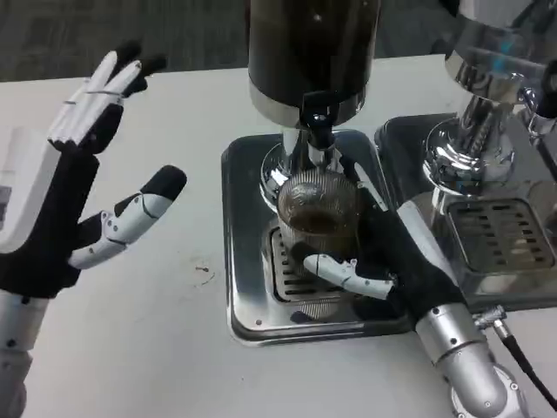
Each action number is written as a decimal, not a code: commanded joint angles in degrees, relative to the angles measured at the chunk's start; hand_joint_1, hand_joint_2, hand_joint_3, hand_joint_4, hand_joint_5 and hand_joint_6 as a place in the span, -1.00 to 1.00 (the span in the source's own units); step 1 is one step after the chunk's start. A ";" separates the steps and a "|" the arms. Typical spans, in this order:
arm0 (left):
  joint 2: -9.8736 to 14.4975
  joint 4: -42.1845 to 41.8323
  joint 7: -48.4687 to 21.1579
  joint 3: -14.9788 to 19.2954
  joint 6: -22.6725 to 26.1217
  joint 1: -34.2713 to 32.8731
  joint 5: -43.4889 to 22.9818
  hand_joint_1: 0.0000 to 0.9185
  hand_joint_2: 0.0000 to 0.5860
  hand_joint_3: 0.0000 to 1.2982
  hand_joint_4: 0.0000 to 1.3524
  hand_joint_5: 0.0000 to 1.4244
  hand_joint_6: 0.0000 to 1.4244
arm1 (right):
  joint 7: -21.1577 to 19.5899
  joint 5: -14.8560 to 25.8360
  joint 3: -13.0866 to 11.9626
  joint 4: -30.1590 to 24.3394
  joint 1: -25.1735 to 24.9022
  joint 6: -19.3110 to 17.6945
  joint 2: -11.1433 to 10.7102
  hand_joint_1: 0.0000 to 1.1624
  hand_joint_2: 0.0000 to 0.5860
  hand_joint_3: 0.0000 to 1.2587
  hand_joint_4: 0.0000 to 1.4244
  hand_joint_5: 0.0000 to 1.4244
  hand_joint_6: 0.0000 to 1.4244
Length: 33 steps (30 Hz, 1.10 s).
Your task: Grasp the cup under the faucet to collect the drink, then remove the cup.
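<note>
A ribbed clear glass cup (318,218) with dark drink in its lower part stands on the drip tray (248,287) of the dark drink dispenser (312,52). It sits right under the black faucet (318,122). My right hand (379,261) wraps the cup from the right, one white finger crossing its front low down. My left hand (83,192) hovers over the white table to the left with fingers spread wide and nothing in it.
A second chrome dispenser (487,96) with its own grated tray (505,235) stands at the right, close to my right forearm. A black cable (522,366) runs by the lower right. White table surface (157,348) lies left of the tray.
</note>
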 commanded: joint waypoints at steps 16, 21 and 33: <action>0.99 5.07 4.05 -2.01 7.04 10.33 3.58 -1.00 -0.24 -0.73 -0.97 -0.73 -0.83 | 0.45 1.27 0.08 3.80 -1.35 -2.62 2.10 0.22 -0.42 -1.00 -1.00 -1.00 -0.81; 1.19 6.17 4.44 -3.16 7.09 10.52 4.06 -1.00 -0.24 -0.73 -0.97 -0.73 -0.83 | 0.80 1.52 -0.12 4.46 -2.10 -2.30 2.01 0.22 -0.42 -1.00 -1.00 -1.00 -0.80; 2.51 7.99 4.79 -7.04 6.32 9.65 5.53 -1.00 -0.24 -0.73 -0.99 -0.73 -0.83 | 1.68 1.22 0.17 5.45 -3.20 -1.53 1.77 0.34 -0.42 -1.00 -1.00 -0.99 -0.74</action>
